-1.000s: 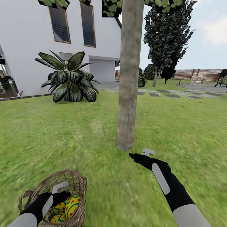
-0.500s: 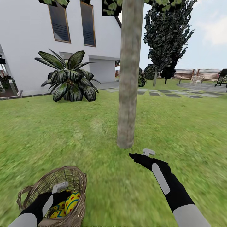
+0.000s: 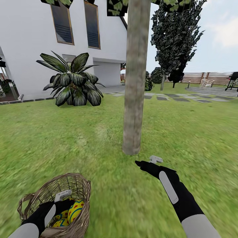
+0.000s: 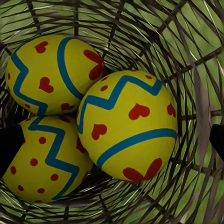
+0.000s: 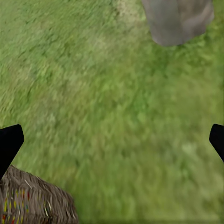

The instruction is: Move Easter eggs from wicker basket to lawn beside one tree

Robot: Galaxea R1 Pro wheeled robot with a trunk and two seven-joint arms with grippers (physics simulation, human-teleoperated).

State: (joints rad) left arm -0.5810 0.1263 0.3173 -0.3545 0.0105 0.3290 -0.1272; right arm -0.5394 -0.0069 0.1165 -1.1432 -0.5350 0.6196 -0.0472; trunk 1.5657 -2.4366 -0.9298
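— Left gripper (image 3: 62, 200) sits down inside the wicker basket (image 3: 77, 188), doesn't it? How do its jaws stand?

— Apart. In the left wrist view a dark fingertip (image 4: 10, 148) shows at each edge, with the Easter eggs between them and nothing clamped. The heart-painted egg (image 4: 128, 125) lies nearest between the fingers, a second hearted egg (image 4: 53, 74) touches it behind, and a dotted egg (image 4: 46, 161) is wedged beside both against the weave.

— Why hold the basket so low, with the arm inside?

— My guess is the gripper is lining up on the top egg, since all three are packed together at the bottom and none lies on the lawn (image 3: 99, 132) yet.

— And the other arm?

— The right gripper (image 3: 145, 162) hangs over bare grass, fingers wide, with the tree (image 3: 134, 99) trunk base just ahead of it. That looks like the chosen drop spot.

— Anything different from a second ago?

— The basket has hardly moved around the left gripper, and about as much egg shows over the rim. The right arm has kept its pose.
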